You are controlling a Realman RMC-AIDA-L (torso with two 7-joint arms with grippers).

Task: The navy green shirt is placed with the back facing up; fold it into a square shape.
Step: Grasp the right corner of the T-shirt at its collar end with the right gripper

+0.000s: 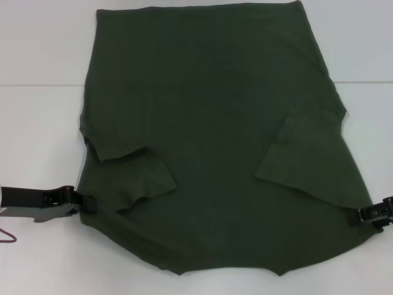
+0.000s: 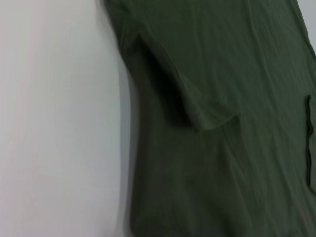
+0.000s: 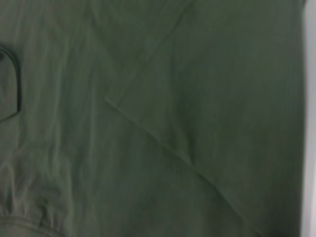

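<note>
**Head view: shirt spread flat, a gripper at each near side edge**

Left gripper (image 1: 86, 201) sits at the left edge of the shirt (image 1: 215, 123), its fingers closed on the cloth there. The shirt lies flat on the white table (image 1: 37, 123), long axis running away from the robot, both sleeves folded inward over the body. No label or writing can be read. Right gripper (image 1: 362, 215) is at the right edge, open and not holding the cloth.

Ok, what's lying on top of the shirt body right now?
Both sleeves are folded inward onto the navy green shirt: left sleeve, right sleeve. Whatever lies beneath the cloth is covered.
</note>
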